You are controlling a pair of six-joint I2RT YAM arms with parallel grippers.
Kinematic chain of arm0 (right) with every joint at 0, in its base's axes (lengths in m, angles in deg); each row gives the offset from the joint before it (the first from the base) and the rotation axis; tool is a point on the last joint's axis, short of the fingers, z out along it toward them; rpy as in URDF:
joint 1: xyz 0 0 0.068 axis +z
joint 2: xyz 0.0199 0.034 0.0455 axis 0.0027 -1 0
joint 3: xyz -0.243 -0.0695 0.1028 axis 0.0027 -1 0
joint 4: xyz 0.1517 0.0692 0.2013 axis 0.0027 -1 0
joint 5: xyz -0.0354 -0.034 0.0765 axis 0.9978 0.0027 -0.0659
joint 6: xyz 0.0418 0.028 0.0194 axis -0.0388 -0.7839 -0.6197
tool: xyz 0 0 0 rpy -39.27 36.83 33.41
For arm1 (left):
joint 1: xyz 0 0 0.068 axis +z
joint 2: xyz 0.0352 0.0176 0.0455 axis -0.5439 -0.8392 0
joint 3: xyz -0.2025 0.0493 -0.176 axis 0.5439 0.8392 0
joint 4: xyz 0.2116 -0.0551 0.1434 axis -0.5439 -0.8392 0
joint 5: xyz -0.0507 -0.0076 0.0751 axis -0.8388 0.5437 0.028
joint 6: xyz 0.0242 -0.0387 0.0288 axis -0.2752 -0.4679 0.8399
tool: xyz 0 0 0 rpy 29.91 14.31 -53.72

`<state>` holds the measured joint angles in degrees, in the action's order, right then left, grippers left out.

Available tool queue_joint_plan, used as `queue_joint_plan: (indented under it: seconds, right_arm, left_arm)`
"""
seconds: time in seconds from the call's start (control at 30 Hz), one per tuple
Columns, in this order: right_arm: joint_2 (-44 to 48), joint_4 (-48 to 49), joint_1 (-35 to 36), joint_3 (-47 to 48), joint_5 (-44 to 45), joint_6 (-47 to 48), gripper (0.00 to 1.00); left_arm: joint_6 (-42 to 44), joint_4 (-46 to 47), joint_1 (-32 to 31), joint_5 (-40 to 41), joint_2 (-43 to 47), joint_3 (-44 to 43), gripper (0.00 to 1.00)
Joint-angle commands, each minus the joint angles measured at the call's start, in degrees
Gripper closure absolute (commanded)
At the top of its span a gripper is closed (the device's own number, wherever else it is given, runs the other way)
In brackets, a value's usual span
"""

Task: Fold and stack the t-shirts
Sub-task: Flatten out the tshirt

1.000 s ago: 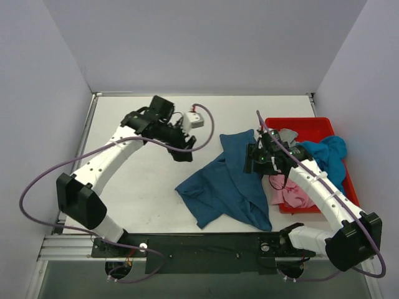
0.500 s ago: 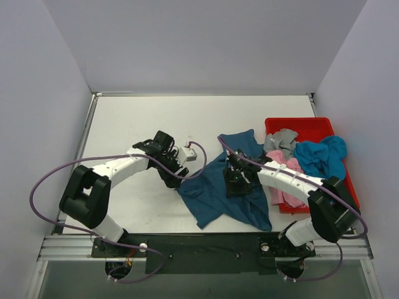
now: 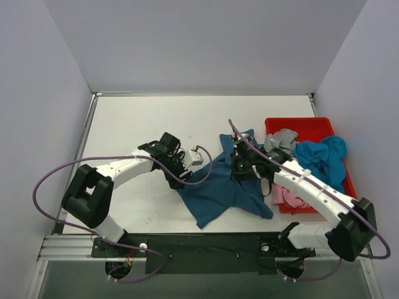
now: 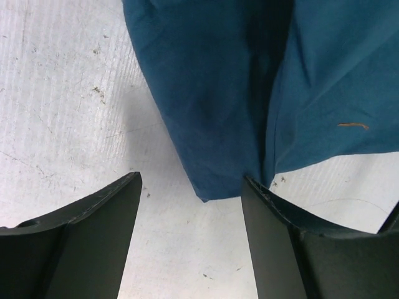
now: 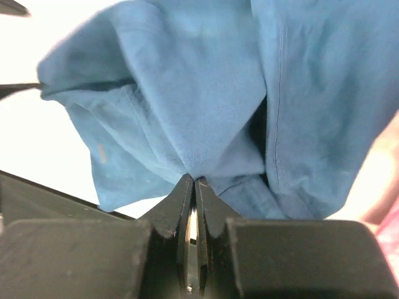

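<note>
Teal shirt [image 3: 219,187] now pinched by right fingers [image 5: 176,207]; left fingers [image 4: 93,224] spread, seemingly nearer.

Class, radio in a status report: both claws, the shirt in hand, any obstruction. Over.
Left claw open over corner of dark teal t-shirt. Right claw shut on its bunched cloth. Nothing blocking. Over.
</note>
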<state>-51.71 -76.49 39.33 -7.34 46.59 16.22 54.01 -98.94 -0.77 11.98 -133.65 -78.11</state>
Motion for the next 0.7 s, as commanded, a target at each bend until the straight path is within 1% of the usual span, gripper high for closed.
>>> queue_joint_plan:
  seconds: [0.0, 0.07, 0.17, 0.23, 0.3, 0.37, 0.47, 0.5, 0.53, 0.57, 0.6, 0.63, 0.67]
  right_arm:
    - [8.4, -6.7, -1.3, 7.5, 6.4, 2.6, 1.00]
    - [10.5, -7.7, -2.7, 8.9, 6.0, 3.3, 1.00]
    - [13.0, -8.1, -4.8, 10.7, 5.5, 4.2, 1.00]
    - [13.7, -8.2, -6.9, 11.1, 2.7, 4.5, 1.00]
    - [14.1, -8.2, -8.1, 11.4, 2.1, 4.7, 1.00]
    - [14.6, -8.7, -8.6, 11.2, 2.6, 5.0, 1.00]
    - [15.7, -8.8, -10.1, 11.2, 3.1, 5.4, 1.00]
    - [16.1, -8.9, -10.5, 11.6, 3.1, 5.7, 1.00]
    - [16.3, -9.3, -10.7, 11.8, 3.2, 6.0, 1.00]
    - [16.6, -9.4, -11.3, 12.5, 3.3, 6.5, 1.00]
    - [17.0, -10.0, -11.6, 13.1, 3.8, 6.9, 1.00]
    - [17.2, -10.2, -12.4, 14.3, 4.0, 7.8, 1.00]
    - [17.2, -10.7, -13.3, 15.3, 4.3, 8.4, 1.00]
  left_arm:
    - [2.0, -2.7, 0.1, -6.7, 2.7, -3.9, 0.25]
    - [2.7, -2.5, -1.1, -7.8, 2.4, -3.4, 0.23]
    - [3.4, 0.4, -3.6, -5.9, 1.7, -1.8, 0.21]
    - [2.3, 2.8, -5.0, -5.5, 0.8, -1.2, 0.21]
    - [1.4, 3.6, -7.2, -5.4, -0.5, -1.6, 0.20]
    - [1.2, 4.3, -9.9, -3.5, -1.2, -1.8, 0.20]
    - [0.7, 8.0, -10.4, -0.9, -2.7, 0.2, 0.20]
    - [0.0, 8.6, -10.4, 0.4, -3.2, 0.2, 0.22]
    - [-0.3, 9.3, -10.5, 4.1, -4.6, 0.1, 0.25]
    - [-0.9, 9.2, -10.1, 5.8, -5.0, -1.0, 0.45]
    - [-1.0, 8.0, -10.0, 8.9, -5.9, -1.7, 0.59]
    - [-1.0, 6.9, -9.0, 10.0, -6.0, -4.2, 1.00]
    - [-1.5, 5.0, -7.6, 13.3, -5.5, -5.6, 1.00]
